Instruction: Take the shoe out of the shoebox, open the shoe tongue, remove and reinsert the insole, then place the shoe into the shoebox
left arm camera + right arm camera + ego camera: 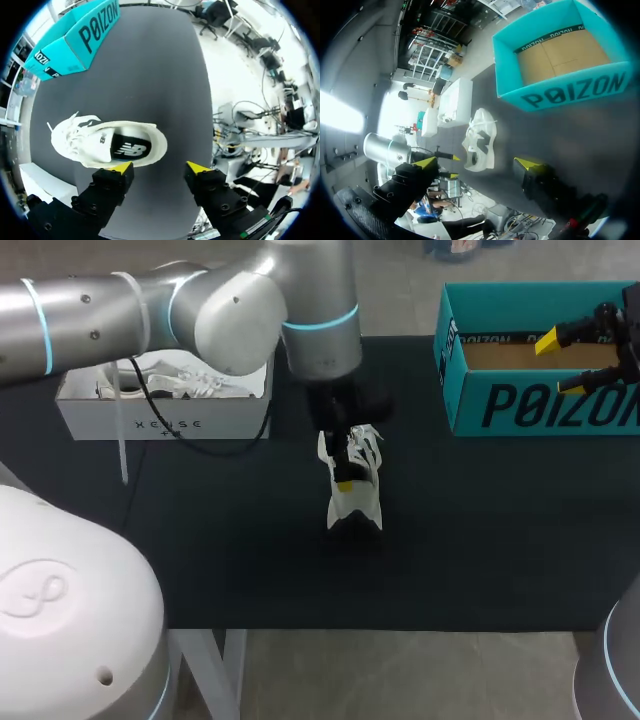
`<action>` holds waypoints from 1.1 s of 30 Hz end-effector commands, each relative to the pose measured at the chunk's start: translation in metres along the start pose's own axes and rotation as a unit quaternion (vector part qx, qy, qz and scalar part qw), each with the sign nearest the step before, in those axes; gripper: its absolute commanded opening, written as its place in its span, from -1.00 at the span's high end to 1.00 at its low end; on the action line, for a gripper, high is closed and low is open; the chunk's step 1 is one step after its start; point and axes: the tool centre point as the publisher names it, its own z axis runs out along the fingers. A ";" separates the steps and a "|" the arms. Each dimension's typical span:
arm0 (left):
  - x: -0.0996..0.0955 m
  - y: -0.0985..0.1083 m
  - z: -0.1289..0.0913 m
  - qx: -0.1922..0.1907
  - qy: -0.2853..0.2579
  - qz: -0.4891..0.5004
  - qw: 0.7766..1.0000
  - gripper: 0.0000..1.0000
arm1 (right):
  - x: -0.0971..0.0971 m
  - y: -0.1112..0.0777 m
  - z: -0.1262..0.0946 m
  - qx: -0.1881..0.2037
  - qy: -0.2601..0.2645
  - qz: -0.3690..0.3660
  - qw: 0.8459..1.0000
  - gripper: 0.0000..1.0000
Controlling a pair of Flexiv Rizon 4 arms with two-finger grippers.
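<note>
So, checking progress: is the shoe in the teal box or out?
Out. The white shoe sits on the black table, apart from the teal shoebox, whose floor shows bare.

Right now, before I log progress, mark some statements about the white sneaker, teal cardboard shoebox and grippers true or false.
1. The white sneaker lies on the black table, outside the teal cardboard shoebox. True.
2. The shoebox holds a shoe. False: its brown floor is bare.
3. The left gripper is shut on the sneaker. False: it is open.
4. The right gripper is open and holds nothing. True.
</note>
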 end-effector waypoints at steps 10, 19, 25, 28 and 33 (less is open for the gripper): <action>-0.006 -0.025 0.032 -0.056 -0.012 0.035 0.998 -1.00 | 0.000 0.000 0.000 0.000 -0.001 0.000 1.000 -1.00; -0.004 -0.027 0.059 -0.094 -0.052 0.059 0.992 -1.00 | 0.000 0.000 0.000 0.000 -0.001 0.000 1.000 -1.00; -0.001 -0.023 0.077 -0.087 -0.054 0.062 0.993 -1.00 | 0.000 0.000 0.000 0.000 -0.001 0.000 1.000 -1.00; -0.002 -0.016 0.083 -0.080 -0.053 0.051 0.994 -1.00 | 0.000 0.000 0.000 0.000 -0.001 0.000 1.000 -1.00; -0.001 -0.008 0.089 -0.070 -0.052 0.046 0.995 -1.00 | 0.000 0.000 0.000 0.000 -0.001 0.000 1.000 -1.00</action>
